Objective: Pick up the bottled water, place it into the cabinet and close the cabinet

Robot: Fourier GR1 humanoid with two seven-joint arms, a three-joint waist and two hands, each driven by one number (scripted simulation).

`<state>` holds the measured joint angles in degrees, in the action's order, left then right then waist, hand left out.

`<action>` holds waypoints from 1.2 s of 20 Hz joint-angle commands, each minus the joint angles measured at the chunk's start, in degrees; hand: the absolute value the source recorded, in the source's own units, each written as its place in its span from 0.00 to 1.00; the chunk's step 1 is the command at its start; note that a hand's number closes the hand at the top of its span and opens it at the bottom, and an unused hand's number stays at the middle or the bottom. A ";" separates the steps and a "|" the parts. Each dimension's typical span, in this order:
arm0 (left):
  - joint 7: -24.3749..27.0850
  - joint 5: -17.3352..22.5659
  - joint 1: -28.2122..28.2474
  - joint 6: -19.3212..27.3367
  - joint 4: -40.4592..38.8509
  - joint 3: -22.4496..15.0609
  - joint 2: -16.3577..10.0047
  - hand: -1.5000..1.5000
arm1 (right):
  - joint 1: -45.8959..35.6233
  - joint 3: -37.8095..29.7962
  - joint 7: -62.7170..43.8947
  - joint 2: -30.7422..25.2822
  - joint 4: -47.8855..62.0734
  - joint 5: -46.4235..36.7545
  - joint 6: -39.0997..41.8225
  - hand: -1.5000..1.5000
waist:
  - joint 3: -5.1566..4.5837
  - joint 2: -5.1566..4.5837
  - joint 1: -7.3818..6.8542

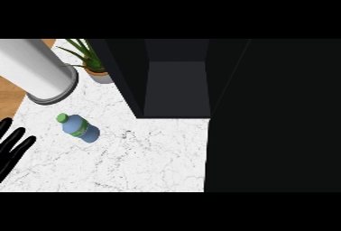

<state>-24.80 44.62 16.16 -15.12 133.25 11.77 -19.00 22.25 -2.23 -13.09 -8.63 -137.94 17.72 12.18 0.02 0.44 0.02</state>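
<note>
On the worktop, head view, one frame logged. You see white marble with grey veining, running from the near edge up to the foot of the cabinet.

Bottled water: blue body, green label band, green cap. It sits on the left part of the worktop with bare marble all round it, touching nothing. The cap points toward the far-left corner. From this steep angle you cannot tell whether it stands upright or lies on its side.

Left hand: black, at the worktop's left edge, closer to the near edge than the bottle. Its fingers are straight and spread apart and hold nothing. It is near the bottle, with a gap of marble between them.

Cabinet: dark, at the middle of the far edge. Its compartment faces you unclosed, with grey inner faces visible. A broad dark panel covers the right side of the worktop from far edge to near edge. You cannot tell whether it is the cabinet's door.

Far-left corner: a large pale cylinder with a grey rim at its foot. Between it and the cabinet's left wall stands a potted plant with pointed green leaves. A strip of wood shows beyond the left edge.
</note>
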 commanded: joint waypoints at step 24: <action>0.72 1.88 0.03 -3.79 -7.72 12.30 -0.84 0.00 | 11.83 -4.89 0.99 2.16 -11.18 12.13 6.26 0.00 | -0.06 -0.09 1.46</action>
<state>-24.25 46.87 17.09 -17.21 128.45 22.87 -18.86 27.67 -7.99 -9.53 -8.78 -137.59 21.57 18.14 -0.03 0.35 0.97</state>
